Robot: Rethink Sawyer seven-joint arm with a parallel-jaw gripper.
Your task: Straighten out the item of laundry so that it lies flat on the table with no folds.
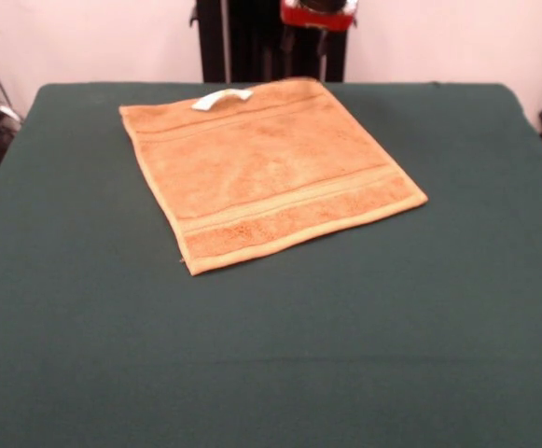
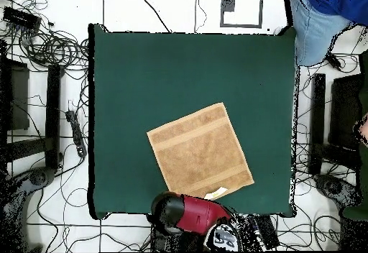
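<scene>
Drawn back at the desk's robot side, the gripper (image 1: 318, 13) shows only as a red and black piece at the front view's top edge; whether it is spread or pressed together I cannot tell. Only the overhead view shows the red arm (image 2: 192, 213) folded at the desk (image 2: 129, 70) edge and a person in jeans (image 2: 316, 20) at the far corner. The towel (image 1: 266, 168) lies flat and turned askew on the robot's half, its white label (image 1: 220, 98) blank at this distance.
</scene>
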